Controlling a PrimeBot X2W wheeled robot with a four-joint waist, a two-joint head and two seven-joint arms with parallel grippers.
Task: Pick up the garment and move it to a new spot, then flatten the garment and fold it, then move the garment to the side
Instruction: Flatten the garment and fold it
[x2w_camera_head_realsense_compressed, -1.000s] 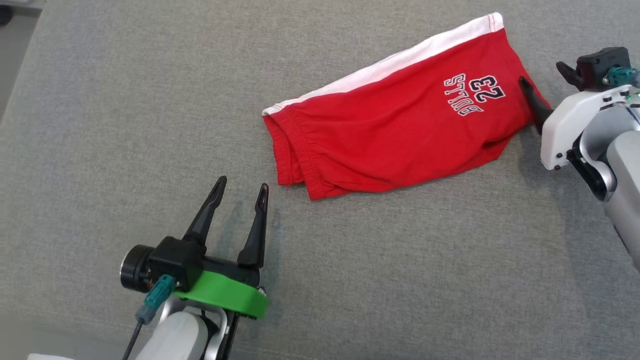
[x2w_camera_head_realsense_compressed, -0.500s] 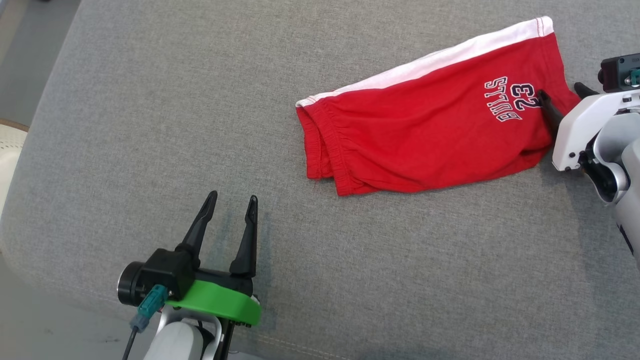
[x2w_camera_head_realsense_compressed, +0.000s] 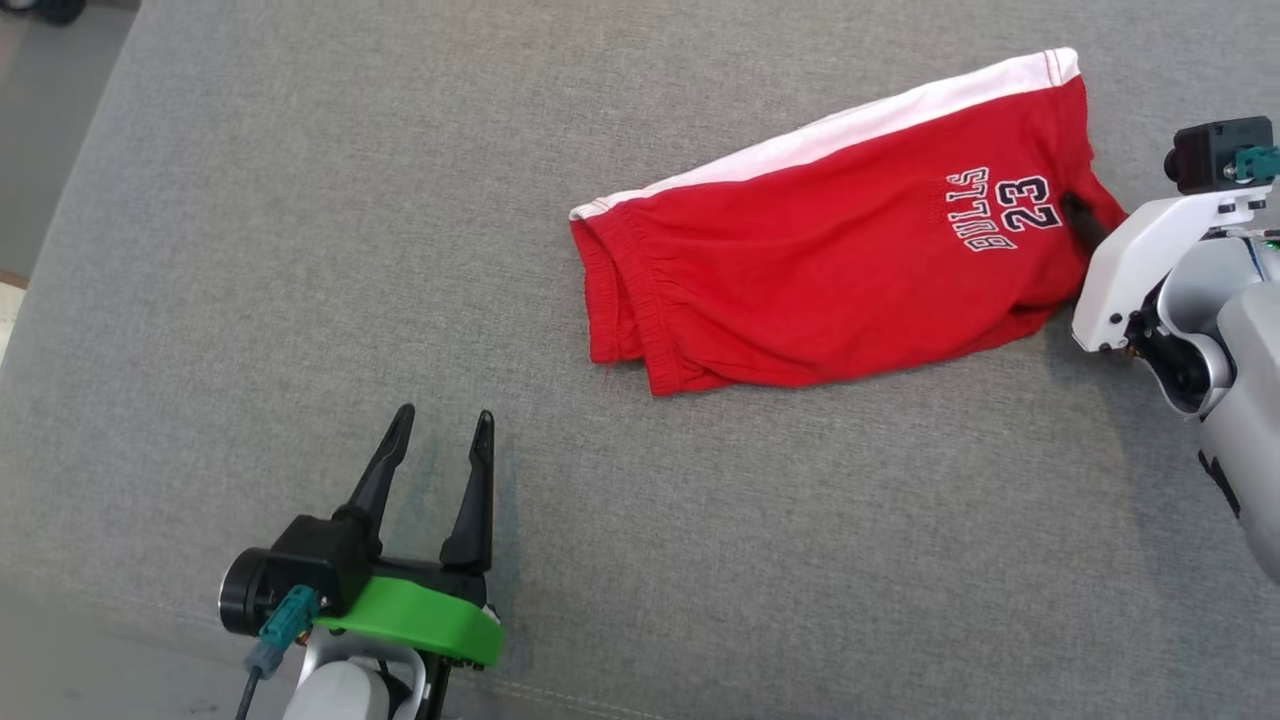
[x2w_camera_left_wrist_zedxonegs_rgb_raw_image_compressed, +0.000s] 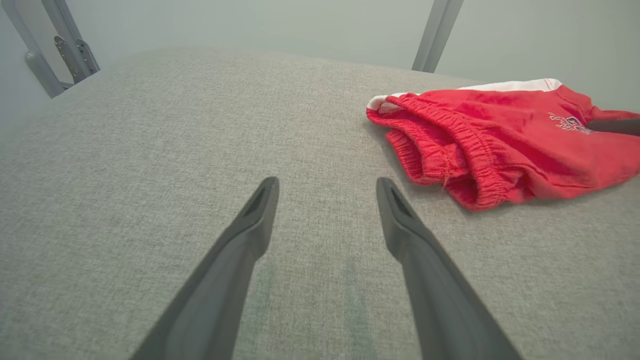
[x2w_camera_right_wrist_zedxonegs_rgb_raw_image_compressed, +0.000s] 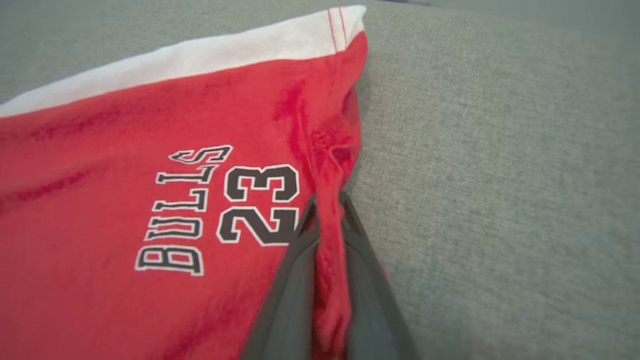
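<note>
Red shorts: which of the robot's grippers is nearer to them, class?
Right. The right gripper has its fingers shut on the red shorts beside the number; the left gripper is open, apart from the waistband.

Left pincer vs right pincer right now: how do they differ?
Left pincer is open with nothing between its fingers; right pincer is shut on a pinched ridge of the red shorts. Left pincer is over bare grey fabric surface, apart from the shorts' waistband end; right pincer is at the leg end, beside the 23 print. Left pincer sits on a green mount, right pincer on a white housing. Both have long dark fingers.
</note>
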